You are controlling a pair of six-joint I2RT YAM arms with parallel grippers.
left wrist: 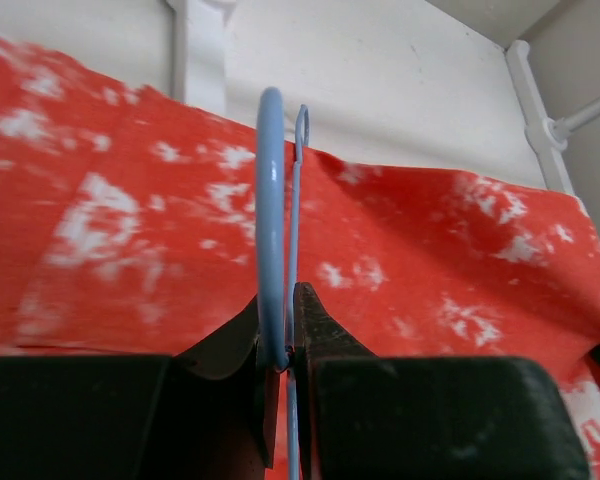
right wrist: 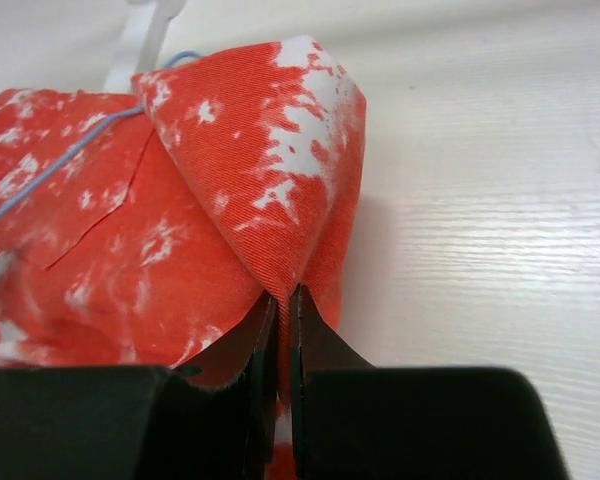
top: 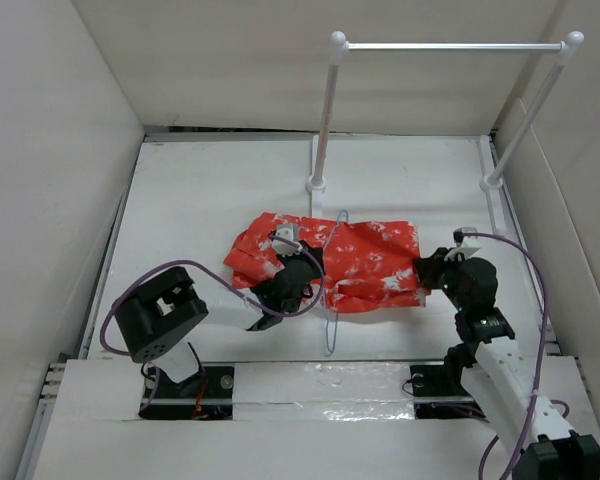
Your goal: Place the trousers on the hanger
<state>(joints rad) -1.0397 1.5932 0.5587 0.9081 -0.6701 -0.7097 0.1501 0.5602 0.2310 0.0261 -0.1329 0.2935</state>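
The red-orange trousers (top: 365, 255) with white blotches lie crumpled flat in the middle of the table. The thin pale blue wire hanger (top: 331, 335) lies across them, its upper end toward the rail and its lower end sticking out at the near side. My left gripper (top: 312, 278) is shut on the hanger's wire (left wrist: 270, 200) over the cloth (left wrist: 430, 260). My right gripper (top: 422, 272) is at the trousers' right edge. It is shut on a raised fold of the cloth (right wrist: 270, 170). A stretch of hanger wire (right wrist: 60, 170) shows on the cloth to its left.
A white two-pole rail stand with a metal crossbar (top: 450, 46) stands at the back, its bases (top: 317, 184) just behind the trousers. White walls enclose the table on the left, right and back. Cables loop from both arms.
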